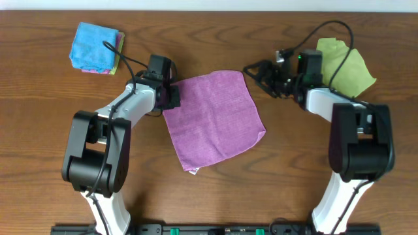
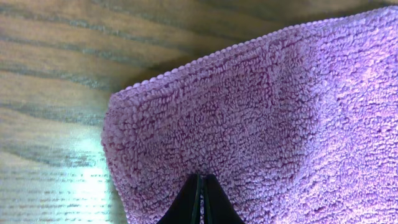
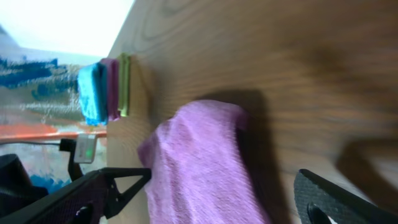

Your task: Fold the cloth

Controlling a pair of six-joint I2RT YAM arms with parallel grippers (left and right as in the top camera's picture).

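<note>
The purple cloth (image 1: 215,121) lies spread flat on the middle of the table. My left gripper (image 1: 174,95) is at its left corner. In the left wrist view the jaws (image 2: 203,186) are shut on the cloth (image 2: 273,118), and the corner looks slightly raised, with a shadow under its edge. My right gripper (image 1: 256,76) is open just beside the cloth's upper right corner. In the blurred right wrist view the fingers (image 3: 224,193) are wide apart, with that corner of the cloth (image 3: 193,162) between them.
A stack of folded blue, pink and green cloths (image 1: 96,49) sits at the back left, and also shows in the right wrist view (image 3: 106,87). A crumpled green cloth (image 1: 349,65) lies at the back right, behind the right arm.
</note>
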